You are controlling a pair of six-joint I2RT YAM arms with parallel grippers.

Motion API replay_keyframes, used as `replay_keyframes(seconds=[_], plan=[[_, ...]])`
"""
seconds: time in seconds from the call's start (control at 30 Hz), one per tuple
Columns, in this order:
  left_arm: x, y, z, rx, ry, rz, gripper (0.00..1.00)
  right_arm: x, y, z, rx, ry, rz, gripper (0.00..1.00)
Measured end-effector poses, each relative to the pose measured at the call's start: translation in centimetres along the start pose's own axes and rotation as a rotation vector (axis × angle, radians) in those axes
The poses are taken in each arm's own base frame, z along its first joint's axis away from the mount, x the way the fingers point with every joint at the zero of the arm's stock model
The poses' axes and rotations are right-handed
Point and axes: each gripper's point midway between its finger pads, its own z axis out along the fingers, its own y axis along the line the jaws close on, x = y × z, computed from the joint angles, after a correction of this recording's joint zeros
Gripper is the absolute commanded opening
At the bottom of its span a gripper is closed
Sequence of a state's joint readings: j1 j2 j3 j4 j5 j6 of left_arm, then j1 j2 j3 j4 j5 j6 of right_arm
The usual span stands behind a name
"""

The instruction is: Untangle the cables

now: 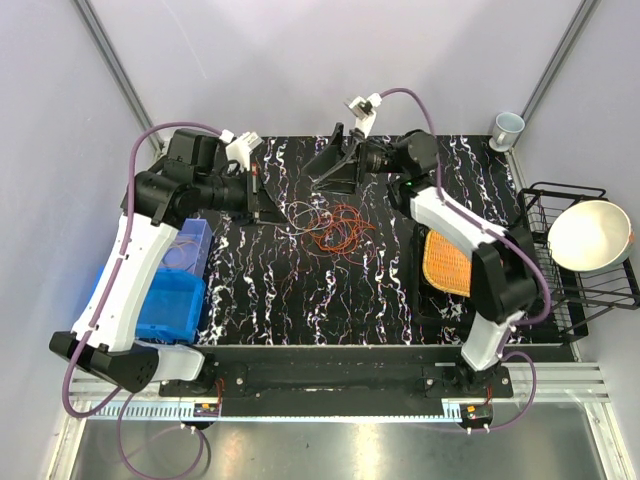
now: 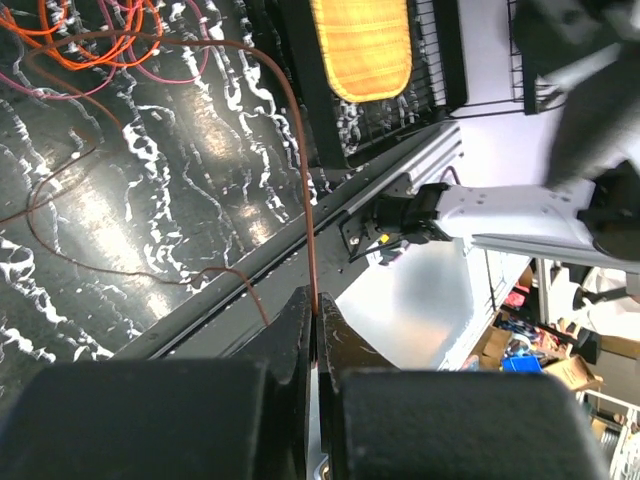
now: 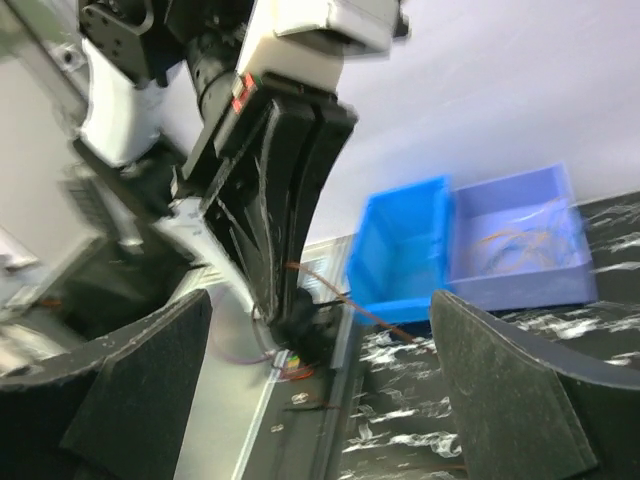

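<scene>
Top external view: the black, white-veined table [image 1: 300,295] sits between pale lilac walls [image 1: 300,60], with the cables [image 1: 335,226] heaped at its far middle. My left claw [image 2: 315,325] pinches one brown wire [image 2: 303,160]; my right claw [image 3: 320,300] gapes wide.

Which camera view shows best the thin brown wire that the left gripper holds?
Left wrist view: the brown wire runs clearly from the shut left gripper up toward the tangle. The top view shows only faint loops beside the tangle; the right wrist view, a short reddish piece at the left gripper.
</scene>
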State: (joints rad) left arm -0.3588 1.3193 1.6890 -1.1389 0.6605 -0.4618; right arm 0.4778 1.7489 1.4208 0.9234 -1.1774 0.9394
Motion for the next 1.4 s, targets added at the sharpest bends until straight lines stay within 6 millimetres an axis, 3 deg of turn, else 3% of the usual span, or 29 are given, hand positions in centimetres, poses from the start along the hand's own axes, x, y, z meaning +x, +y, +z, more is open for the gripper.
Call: replay_keyframes(seconds=[0.23,0.63,0.87,1.2,1.4], plan=[[-0.3,-0.3,0.5,0.038,0.005,0.007,0.0,3.6,-0.7,0.4,-0.094,0.066,0.193,0.95],[-1.6,-0.1,1.4,0.032,0.001,-0.014,0.0,6.6,1.4,1.2,-0.135,0.12,0.155,0.94],[-3.2,-1.2,1.2,0.059,-0.061,-0.019,0.0,7.0,1.8,1.5,-0.019,0.057,0.087,0.93],[-5.2,-1.7,1.3,0.073,-0.135,-0.048,0.0,10.4,0.3,4.1,0.181,0.044,0.019,0.91],[-6.2,-1.5,1.1,0.061,-0.179,-0.071,0.0,10.9,-0.7,3.9,0.251,0.042,-0.006,0.89]])
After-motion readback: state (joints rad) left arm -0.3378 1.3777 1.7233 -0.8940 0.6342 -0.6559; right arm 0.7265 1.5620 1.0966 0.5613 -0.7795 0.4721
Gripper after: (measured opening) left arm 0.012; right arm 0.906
